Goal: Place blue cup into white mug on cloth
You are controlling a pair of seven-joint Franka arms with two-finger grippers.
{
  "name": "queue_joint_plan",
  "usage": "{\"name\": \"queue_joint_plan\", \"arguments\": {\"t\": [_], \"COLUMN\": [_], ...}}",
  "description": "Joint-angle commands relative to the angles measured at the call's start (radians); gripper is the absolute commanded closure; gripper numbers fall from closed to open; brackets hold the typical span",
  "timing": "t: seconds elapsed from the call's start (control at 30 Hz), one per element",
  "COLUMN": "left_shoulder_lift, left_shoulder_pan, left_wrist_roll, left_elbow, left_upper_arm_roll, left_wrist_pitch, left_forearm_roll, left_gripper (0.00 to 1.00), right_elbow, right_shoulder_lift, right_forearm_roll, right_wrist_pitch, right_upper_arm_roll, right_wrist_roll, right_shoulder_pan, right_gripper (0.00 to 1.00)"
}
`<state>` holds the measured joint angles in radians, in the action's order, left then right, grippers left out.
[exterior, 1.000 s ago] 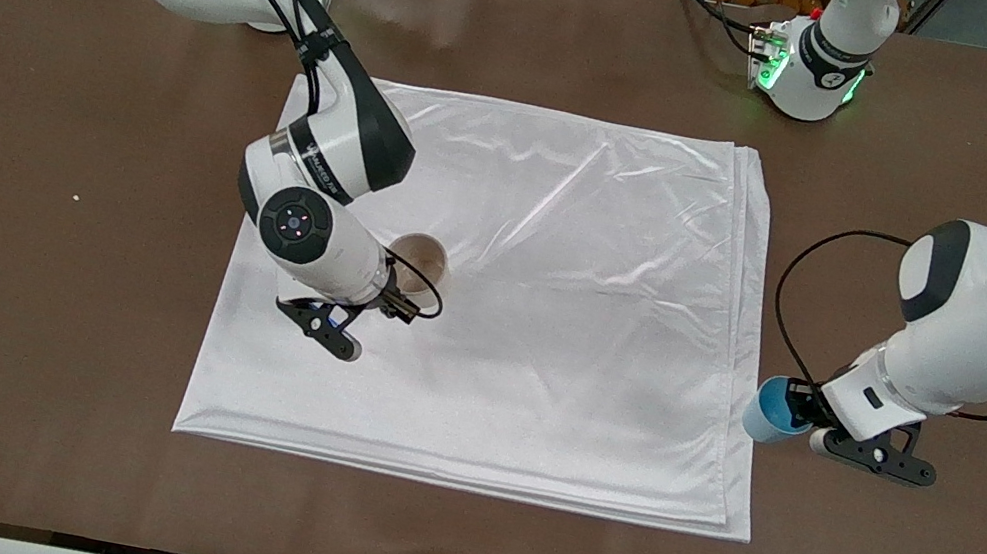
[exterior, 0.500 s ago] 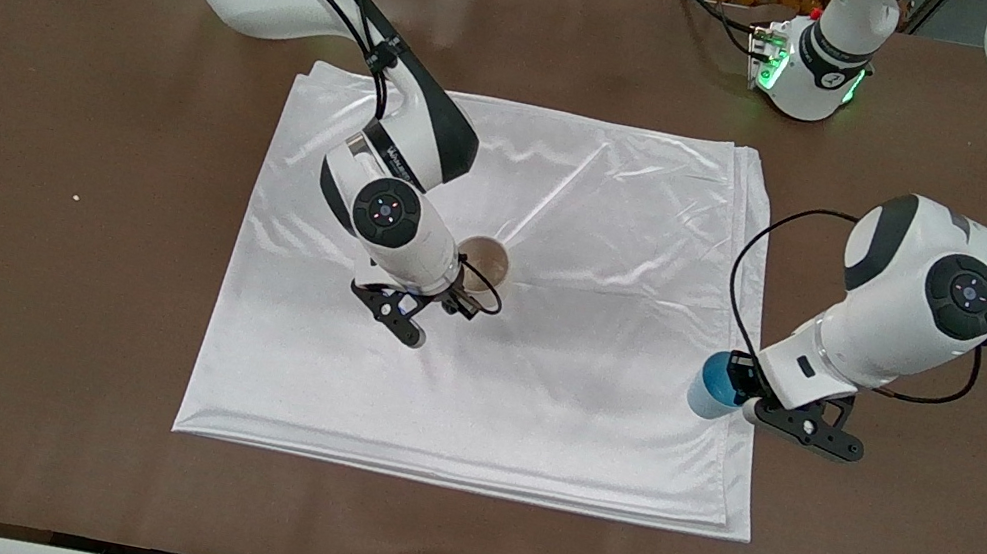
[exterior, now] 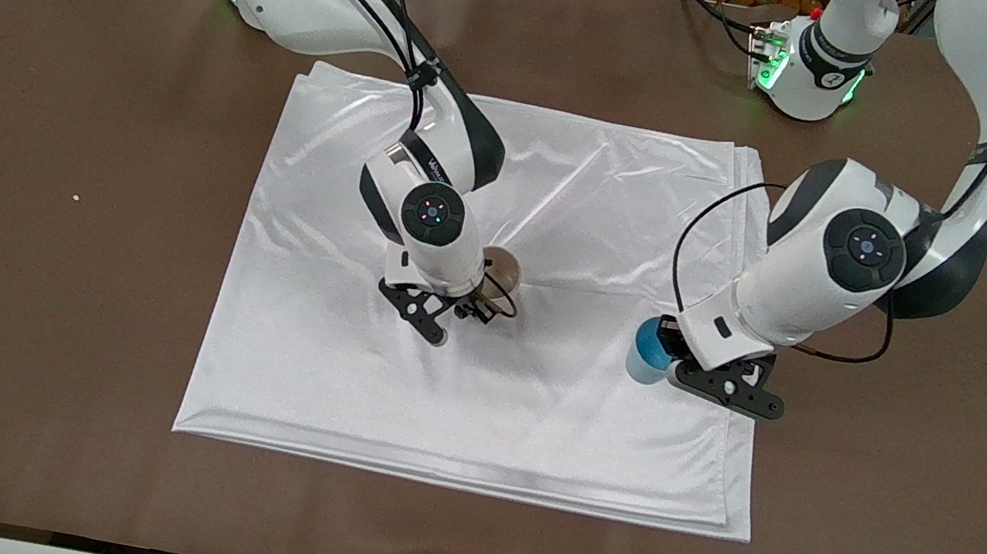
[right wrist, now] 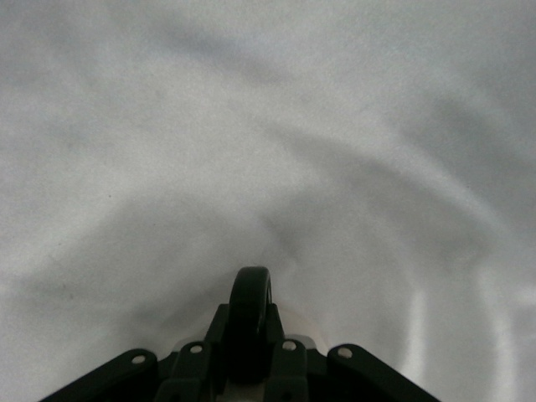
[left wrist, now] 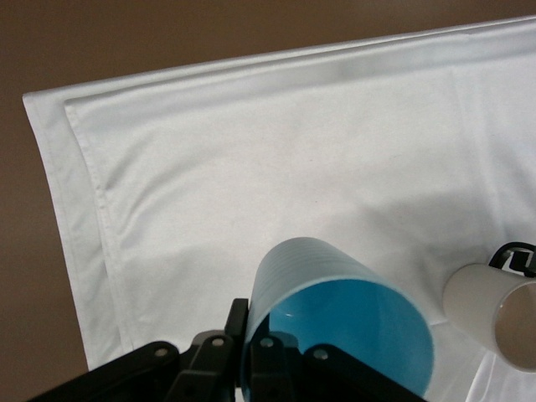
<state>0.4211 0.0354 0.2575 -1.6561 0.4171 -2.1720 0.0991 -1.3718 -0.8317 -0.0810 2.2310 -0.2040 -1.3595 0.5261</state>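
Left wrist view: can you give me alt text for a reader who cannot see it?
The left tool grips the rim of the blue cup, its bright blue inside facing the camera, over the folded white cloth. The white mug with its black handle shows at the frame's edge.

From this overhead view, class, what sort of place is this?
Probably a robotics lab: two arms work over a brown table, the left gripper holding a blue cup, with cables and aluminium framing along the edges.
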Motion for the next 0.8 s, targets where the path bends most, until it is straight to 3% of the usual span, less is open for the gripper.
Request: {"name": "queue_joint_plan", "arguments": {"t": [0.0, 0.1, 0.37, 0.53, 0.77], "left_shoulder_lift": [0.011, 0.018, 0.03, 0.036, 0.048], "left_shoulder_pan": [0.052, 0.069, 0.107, 0.152, 0.21], "left_wrist_roll": [0.106, 0.137, 0.256, 0.328, 0.422], "left_elbow": [0.022, 0.022, 0.021, 0.021, 0.021], "left_upper_arm_roll": [-0.001, -0.001, 0.0, -0.001, -0.003], "left_wrist_pitch": [0.021, 0.021, 0.02, 0.02, 0.017], "left_forearm_roll": [0.024, 0.024, 0.024, 0.024, 0.025], "left_gripper": [1.0, 1.0, 1.0, 1.0, 1.0], "right_elbow": [0.011, 0.014, 0.016, 0.019, 0.017], "right_shoulder_lift": [-0.012, -0.009, 0.019, 0.06, 0.12], "right_forearm_roll": [-0.011, -0.013, -0.01, -0.006, -0.003], "right_wrist_pitch": [0.007, -0.002, -0.06, -0.201, -0.3], "right_upper_arm_roll": [0.006, 0.006, -0.003, -0.006, -0.006], "right_wrist_roll": [-0.026, -0.029, 0.042, 0.236, 0.479], "right_shoulder_pan": [-0.009, -0.011, -0.081, -0.149, -0.235], "right_gripper": [0.32, 0.0, 0.0, 0.0, 0.0]}}
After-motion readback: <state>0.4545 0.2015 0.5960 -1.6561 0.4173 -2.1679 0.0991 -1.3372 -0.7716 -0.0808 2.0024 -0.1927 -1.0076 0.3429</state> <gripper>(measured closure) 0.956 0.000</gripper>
